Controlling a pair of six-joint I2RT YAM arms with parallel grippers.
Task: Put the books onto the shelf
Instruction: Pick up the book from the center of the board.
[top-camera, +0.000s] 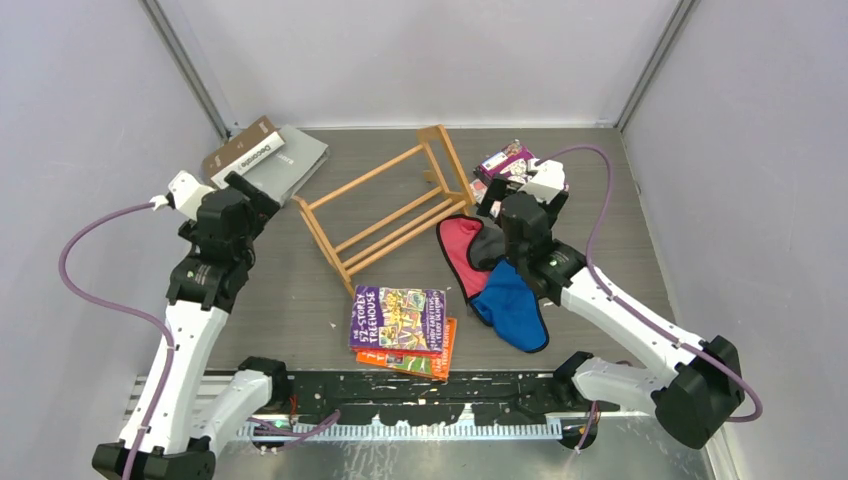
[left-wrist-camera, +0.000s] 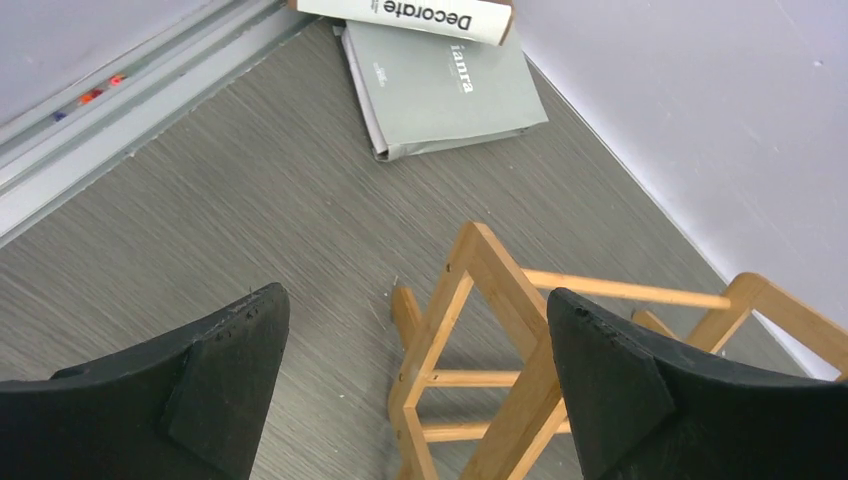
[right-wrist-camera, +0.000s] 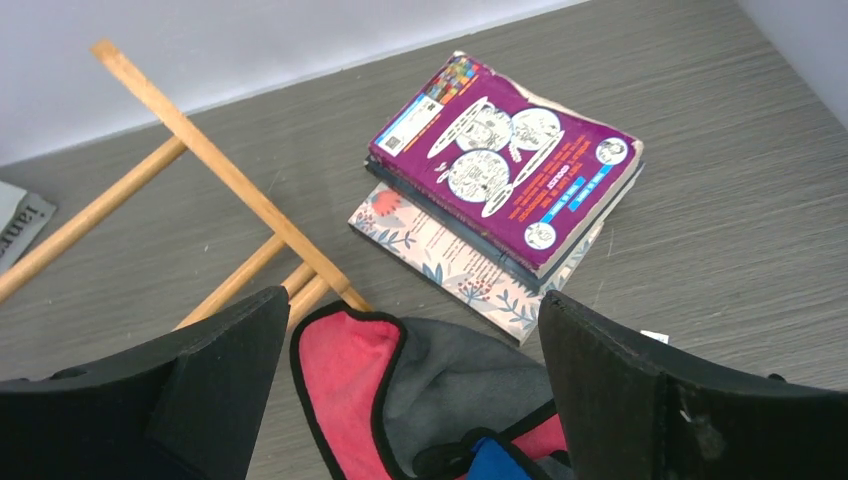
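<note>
The light-wood shelf (top-camera: 390, 205) lies tipped at an angle mid-table. The white-and-brown "Decorate" book (top-camera: 243, 150) and a grey book (top-camera: 298, 160) lie at the back left. A purple book (top-camera: 400, 318) rests on an orange one (top-camera: 440, 362) near the front. A purple paperback (right-wrist-camera: 510, 160) sits on a floral one (right-wrist-camera: 450, 260) at the back right. My left gripper (top-camera: 262, 197) is open left of the shelf, holding nothing. My right gripper (top-camera: 493, 200) is open over the cloths, short of the back-right stack (top-camera: 508, 160).
Red (top-camera: 458, 245), grey (top-camera: 487, 245) and blue (top-camera: 512, 305) cloth pieces lie overlapped right of the shelf, the red one touching its slats (right-wrist-camera: 300, 285). Walls close the table at the back and on both sides.
</note>
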